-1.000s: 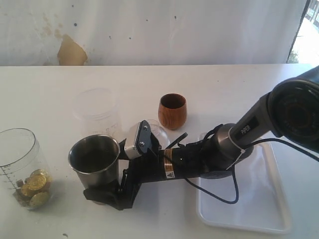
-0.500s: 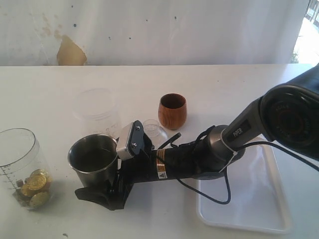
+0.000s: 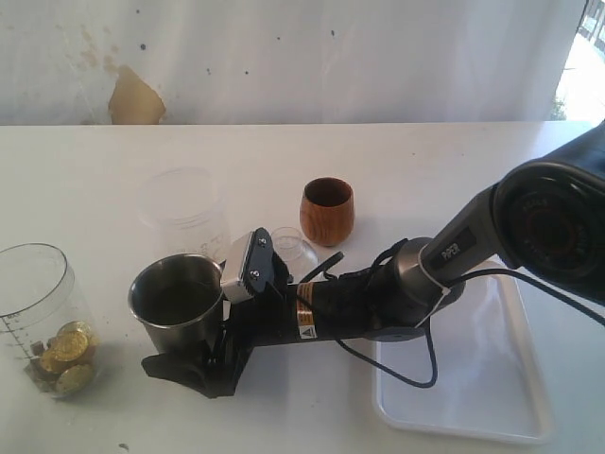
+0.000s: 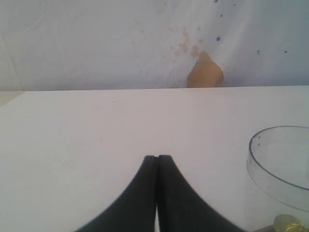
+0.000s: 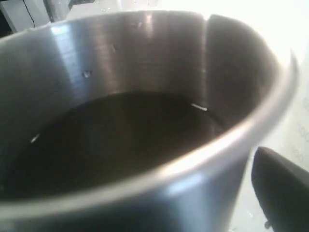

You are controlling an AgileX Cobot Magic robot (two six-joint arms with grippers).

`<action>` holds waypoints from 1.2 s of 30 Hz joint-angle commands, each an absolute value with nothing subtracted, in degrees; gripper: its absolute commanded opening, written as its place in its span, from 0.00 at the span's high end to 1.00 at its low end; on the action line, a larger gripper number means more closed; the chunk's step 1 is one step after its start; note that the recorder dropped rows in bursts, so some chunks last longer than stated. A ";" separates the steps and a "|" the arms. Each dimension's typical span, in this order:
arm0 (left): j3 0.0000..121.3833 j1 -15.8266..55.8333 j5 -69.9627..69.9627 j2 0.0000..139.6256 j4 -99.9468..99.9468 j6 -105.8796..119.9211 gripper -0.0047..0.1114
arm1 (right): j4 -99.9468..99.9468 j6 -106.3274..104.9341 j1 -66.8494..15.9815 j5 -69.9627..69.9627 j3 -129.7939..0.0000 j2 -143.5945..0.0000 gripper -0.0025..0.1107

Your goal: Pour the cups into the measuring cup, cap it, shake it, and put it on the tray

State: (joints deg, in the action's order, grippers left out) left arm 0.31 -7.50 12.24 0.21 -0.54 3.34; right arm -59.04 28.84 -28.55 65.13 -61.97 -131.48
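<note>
Tray [image 3: 501, 378] lower right, bare. Measuring cup [image 3: 38, 322] at the left edge, coins inside. Steel tumbler [image 3: 178, 303] left of centre, unmoved. My right gripper [image 3: 184, 359] has slid left; its jaws now stand spread astride the tumbler's base. Squeeze comes next, I judge. Left gripper [image 4: 157, 193] clenched, empty.

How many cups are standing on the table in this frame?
4: measuring cup at far left; steel tumbler right of it; frosted plastic cup behind that; wooden cup mid-table. A small clear piece behind the right arm is partly hidden and may be another.
</note>
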 commanded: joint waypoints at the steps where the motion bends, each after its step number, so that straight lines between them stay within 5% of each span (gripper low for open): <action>1: 0.00 -7.28 11.59 0.00 -0.43 3.44 0.96 | -58.45 28.18 -28.59 65.78 -62.20 -131.51 0.05; 21: 0.00 -7.28 11.59 0.00 -0.43 3.44 0.96 | -58.45 28.28 -28.59 65.67 -62.20 -131.51 0.07; 36: 0.00 -7.28 11.59 0.00 -0.43 3.44 0.96 | -58.45 28.28 -28.59 65.67 -62.20 -131.51 0.59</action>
